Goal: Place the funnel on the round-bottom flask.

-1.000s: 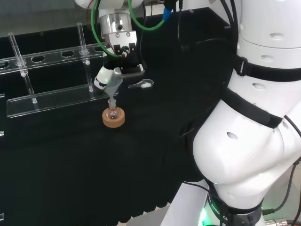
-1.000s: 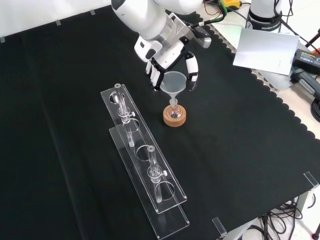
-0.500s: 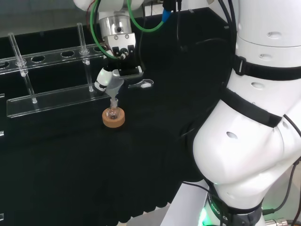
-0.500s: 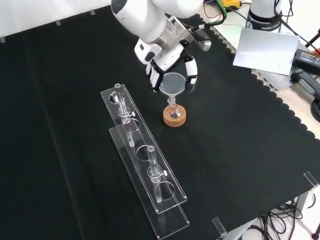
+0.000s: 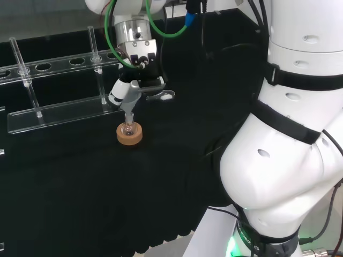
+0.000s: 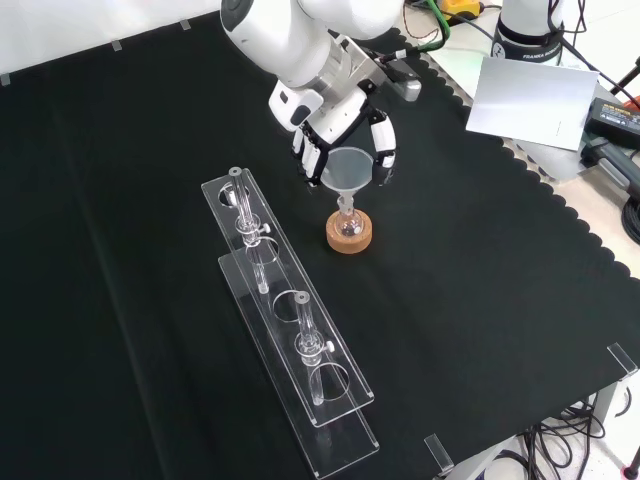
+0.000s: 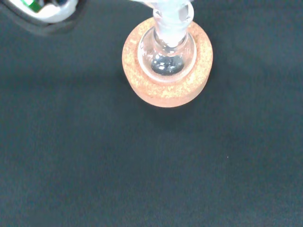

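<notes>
Front view shows the robot hand [image 6: 345,135] with fingers curled around the funnel [image 6: 346,170], its stem entering the round-bottom flask [image 6: 348,224] on its cork ring [image 6: 349,239]; seating looks nearly done, release remains.

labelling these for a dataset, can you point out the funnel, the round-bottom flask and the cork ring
funnel [image 6: 347,165], front view, on its wide cone.
round-bottom flask [image 7: 166,53], wrist view, on its glass bulb.
cork ring [image 5: 130,138], head view, on its outer side wall.
</notes>
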Robot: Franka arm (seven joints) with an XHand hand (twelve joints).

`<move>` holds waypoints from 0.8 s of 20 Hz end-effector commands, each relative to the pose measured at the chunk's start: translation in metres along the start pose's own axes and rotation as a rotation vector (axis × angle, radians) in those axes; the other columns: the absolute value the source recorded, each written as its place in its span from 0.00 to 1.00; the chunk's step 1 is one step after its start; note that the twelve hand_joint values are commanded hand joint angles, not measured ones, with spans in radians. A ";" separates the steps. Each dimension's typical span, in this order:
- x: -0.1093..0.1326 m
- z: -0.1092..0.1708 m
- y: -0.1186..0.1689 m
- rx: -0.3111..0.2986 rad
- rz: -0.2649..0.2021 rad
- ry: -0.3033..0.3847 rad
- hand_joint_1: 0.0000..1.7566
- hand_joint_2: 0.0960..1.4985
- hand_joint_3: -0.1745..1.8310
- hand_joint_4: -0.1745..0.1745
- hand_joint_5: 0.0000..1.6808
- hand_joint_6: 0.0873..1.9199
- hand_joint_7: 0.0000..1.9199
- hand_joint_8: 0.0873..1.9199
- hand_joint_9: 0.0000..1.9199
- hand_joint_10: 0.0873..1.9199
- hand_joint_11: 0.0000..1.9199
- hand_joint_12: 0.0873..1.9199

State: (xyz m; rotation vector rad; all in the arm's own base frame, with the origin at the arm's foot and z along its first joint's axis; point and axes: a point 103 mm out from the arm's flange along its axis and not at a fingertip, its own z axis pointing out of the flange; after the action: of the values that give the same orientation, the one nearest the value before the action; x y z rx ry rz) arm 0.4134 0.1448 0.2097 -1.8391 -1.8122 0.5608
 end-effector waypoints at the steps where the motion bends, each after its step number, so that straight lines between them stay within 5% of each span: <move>1: 0.001 0.002 0.002 0.009 -0.007 -0.008 0.46 0.44 0.37 0.34 0.32 0.31 0.33 0.36 0.46 0.23 0.27 0.69; 4: 0.005 0.003 0.004 0.006 0.057 -0.046 0.46 0.44 0.37 0.34 0.32 0.31 0.33 0.36 0.46 0.23 0.27 0.69; 16: 0.003 0.003 0.004 0.010 0.011 -0.016 0.46 0.45 0.37 0.33 0.32 0.31 0.32 0.36 0.46 0.23 0.27 0.69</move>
State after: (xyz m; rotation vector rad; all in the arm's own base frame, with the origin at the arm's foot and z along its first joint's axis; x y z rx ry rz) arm 0.4147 0.1479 0.2056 -1.8674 -1.7896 0.5948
